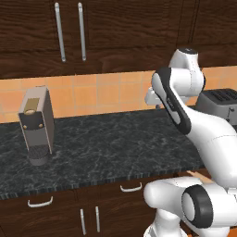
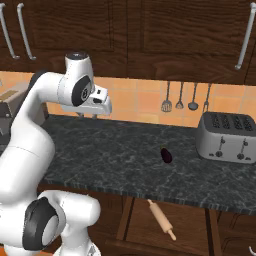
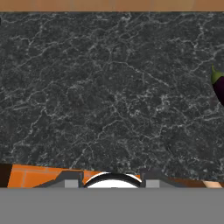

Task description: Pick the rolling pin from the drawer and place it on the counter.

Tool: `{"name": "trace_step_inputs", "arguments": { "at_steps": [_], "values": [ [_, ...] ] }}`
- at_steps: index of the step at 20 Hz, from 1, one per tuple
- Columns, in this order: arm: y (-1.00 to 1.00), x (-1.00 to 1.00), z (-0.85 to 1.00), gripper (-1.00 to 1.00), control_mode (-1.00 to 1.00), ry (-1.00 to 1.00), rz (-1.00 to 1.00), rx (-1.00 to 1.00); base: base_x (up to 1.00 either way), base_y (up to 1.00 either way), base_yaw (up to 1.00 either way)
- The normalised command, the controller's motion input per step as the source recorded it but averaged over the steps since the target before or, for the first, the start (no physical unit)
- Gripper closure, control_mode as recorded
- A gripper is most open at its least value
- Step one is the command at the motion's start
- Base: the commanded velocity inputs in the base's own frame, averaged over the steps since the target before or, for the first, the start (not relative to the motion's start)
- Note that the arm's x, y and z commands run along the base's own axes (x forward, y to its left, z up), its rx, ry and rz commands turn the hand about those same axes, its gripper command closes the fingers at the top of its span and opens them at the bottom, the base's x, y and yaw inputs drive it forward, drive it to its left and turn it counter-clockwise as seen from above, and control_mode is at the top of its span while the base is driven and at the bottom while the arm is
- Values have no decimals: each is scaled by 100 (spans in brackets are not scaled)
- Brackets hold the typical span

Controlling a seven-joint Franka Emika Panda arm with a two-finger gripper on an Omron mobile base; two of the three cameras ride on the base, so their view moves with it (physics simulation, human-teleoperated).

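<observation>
The rolling pin [image 2: 161,218], a slim tan wooden cylinder, lies at a slant in the open drawer [image 2: 126,218] under the counter's front edge. My gripper [image 2: 88,116] hangs open and empty above the back left part of the black-grey veined counter [image 2: 125,155], well up and to the left of the pin. In the hand view the counter [image 3: 109,87] lies straight below, and the two fingertips [image 3: 72,180] stand wide apart with nothing between them. In the left base view my own arm hides the drawer.
A small dark purple eggplant [image 2: 166,155] [image 3: 218,87] lies mid-counter just above the drawer. A silver toaster [image 2: 227,136] [image 1: 220,104] stands to its right. A coffee machine [image 1: 37,125] stands at the counter's far left. Utensils [image 2: 180,97] hang on the orange tiles.
</observation>
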Motion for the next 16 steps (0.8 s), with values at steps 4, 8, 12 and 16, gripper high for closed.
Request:
{"name": "trace_step_inputs", "arguments": {
  "at_steps": [4, 8, 12, 16],
  "values": [
    [-29, -15, -3, -100, -100, 0, 0, 1, 0, 0, 0],
    [-100, -61, -25, -100, -100, 1, -6, 6, 0, 0, 0],
    [-100, -51, -45, -100, -100, 7, -8, 2, 0, 0, 0],
    [-100, -54, -59, -100, -100, 9, -10, 0, 0, 0, 0]
  ]
}}
